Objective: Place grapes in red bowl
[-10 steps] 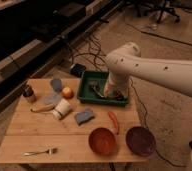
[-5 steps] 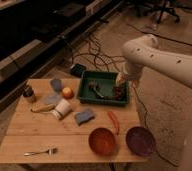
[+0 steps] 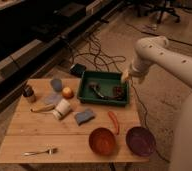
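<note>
Single high view, angled down over the table (image 3: 34, 135), gripper (image 3: 125, 76) at right rim of green tray (image 3: 96, 73).

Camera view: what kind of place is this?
Probably a robotics lab: black cables lie loose on the floor, an office chair stands behind, and a robot arm reaches over a wooden table. Its gripper hangs at the right edge of the green tray.

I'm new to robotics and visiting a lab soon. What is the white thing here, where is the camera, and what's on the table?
The white shape is a robot's single arm; its gripper hangs by a far corner of a green tray. The one camera looks down from above; its mount is unknown. On the wooden table lie the grapes, inside the tray, plus a red bowl, a maroon bowl, a chilli pepper, an apple and a fork. Nothing shows in the gripper's grasp.
</note>
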